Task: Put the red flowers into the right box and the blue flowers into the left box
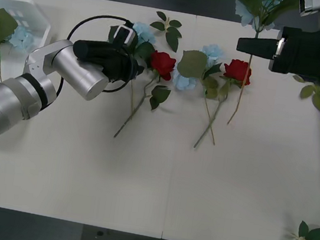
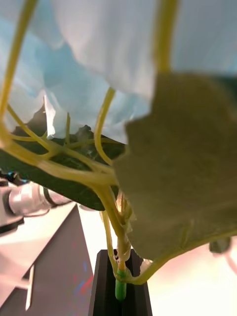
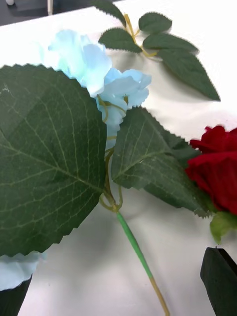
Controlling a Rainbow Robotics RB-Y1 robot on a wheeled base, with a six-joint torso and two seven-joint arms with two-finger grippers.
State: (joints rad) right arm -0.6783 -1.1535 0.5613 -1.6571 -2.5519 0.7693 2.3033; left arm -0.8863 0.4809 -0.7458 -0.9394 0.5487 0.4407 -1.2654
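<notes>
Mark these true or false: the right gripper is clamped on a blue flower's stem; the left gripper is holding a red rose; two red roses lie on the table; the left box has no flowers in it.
1. The right gripper is shut on the raised blue flower: true.
2. The left gripper holds a red rose: false. It is open over a blue flower on the table.
3. Two red roses lie on the table: true.
4. The left box has no flowers: false. A boxed blue flower lies in it.
</notes>
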